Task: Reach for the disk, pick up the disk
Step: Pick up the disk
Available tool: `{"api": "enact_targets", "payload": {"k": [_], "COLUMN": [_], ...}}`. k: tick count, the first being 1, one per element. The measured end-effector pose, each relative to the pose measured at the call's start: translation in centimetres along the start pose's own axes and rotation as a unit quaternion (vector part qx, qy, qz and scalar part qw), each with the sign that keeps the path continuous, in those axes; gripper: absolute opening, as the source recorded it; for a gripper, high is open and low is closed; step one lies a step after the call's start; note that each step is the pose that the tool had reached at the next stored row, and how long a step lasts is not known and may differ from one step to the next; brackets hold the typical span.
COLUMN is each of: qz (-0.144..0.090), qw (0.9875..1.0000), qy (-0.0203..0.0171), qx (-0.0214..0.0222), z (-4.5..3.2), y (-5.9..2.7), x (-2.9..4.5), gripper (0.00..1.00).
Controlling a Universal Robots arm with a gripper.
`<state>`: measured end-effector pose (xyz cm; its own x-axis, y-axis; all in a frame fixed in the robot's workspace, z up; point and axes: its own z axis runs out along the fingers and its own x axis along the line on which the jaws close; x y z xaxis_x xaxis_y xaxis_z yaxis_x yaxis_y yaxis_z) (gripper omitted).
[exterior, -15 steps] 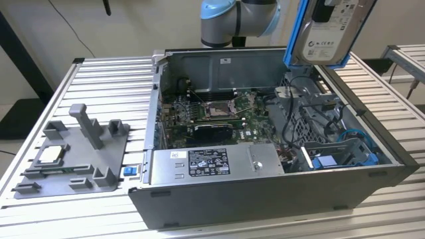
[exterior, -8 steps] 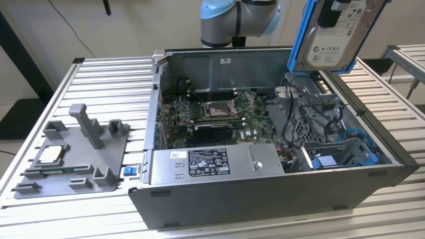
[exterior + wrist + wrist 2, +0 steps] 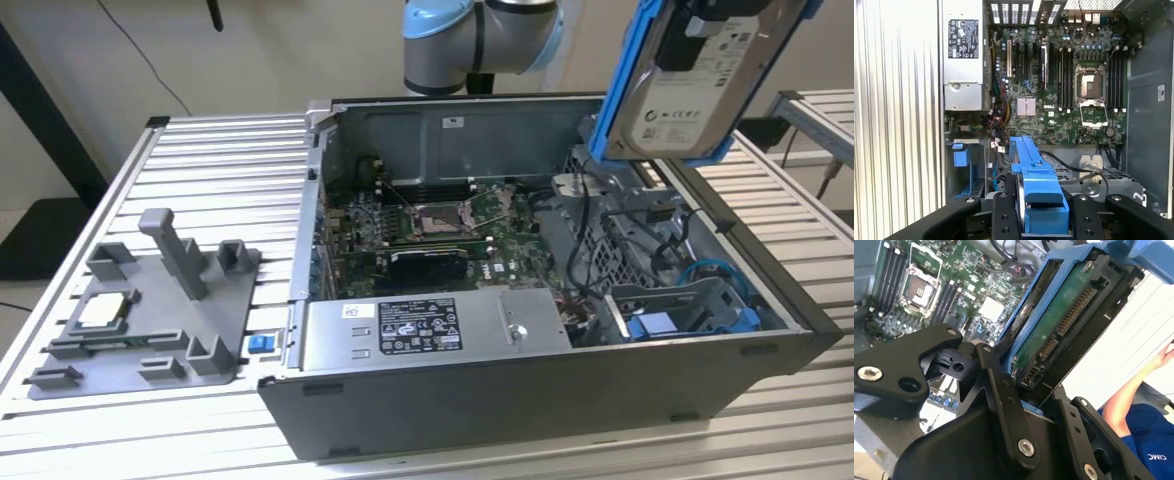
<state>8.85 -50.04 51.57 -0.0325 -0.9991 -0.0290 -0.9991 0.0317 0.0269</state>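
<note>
**Disk held clear above the open case**

The disk [image 3: 697, 85] was clamped between the fingers of the gripper [image 3: 1041, 212]. The open computer case [image 3: 534, 390] was seen below it, laid on a slatted metal table [image 3: 200, 160]. A grey fixture [image 3: 154, 320] was set well apart, beyond the case.

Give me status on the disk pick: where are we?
Done: reach and grasp. The tool is shut on the disk, gripping its blue frame. In hand: the disk hangs well above the open computer case, clear of the drive bay. Left: nothing visible; the pick looks complete.
</note>
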Motion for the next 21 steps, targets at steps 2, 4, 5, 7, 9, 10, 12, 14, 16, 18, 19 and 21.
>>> {"api": "enact_targets", "payload": {"k": [2, 4, 5, 7, 9, 10, 12, 14, 16, 18, 19, 21], "qz": [0.000, 0.000, 0.000, 0.000, 0.000, 0.000, 0.000, 0.000, 0.000, 0.000, 0.000, 0.000], "qw": [1.0000, 1.0000, 1.0000, 1.0000, 1.0000, 1.0000, 1.0000, 1.0000, 1.0000, 1.0000, 1.0000, 1.0000], "qy": [-0.0005, -0.0010, -0.0013, -0.0018, -0.0023, -0.0026, -0.0030, -0.0035, -0.0039, -0.0042, -0.0044, -0.0048], "qx": [0.0000, 0.0000, 0.0000, 0.0000, -0.0001, -0.0001, -0.0001, -0.0001, -0.0001, -0.0001, -0.0001, -0.0001], "z": [0.00, -0.01, -0.01, -0.01, -0.01, 0.00, -0.01, 0.00, 0.00, -0.01, -0.01, 0.01], "y": [-0.02, -0.05, -0.06, -0.08, -0.10, -0.12, -0.14, -0.16, -0.18, -0.20, -0.21, -0.23], "x": [0.72, 1.41, 1.79, 2.49, 3.17, 3.49, 4.15, 4.80, 5.47, 6.07, 6.36, 6.92], "gripper": [0.00, 0.00, 0.00, 0.00, 0.00, 0.00, 0.00, 0.00, 0.00, 0.00, 0.00, 0.00]}}
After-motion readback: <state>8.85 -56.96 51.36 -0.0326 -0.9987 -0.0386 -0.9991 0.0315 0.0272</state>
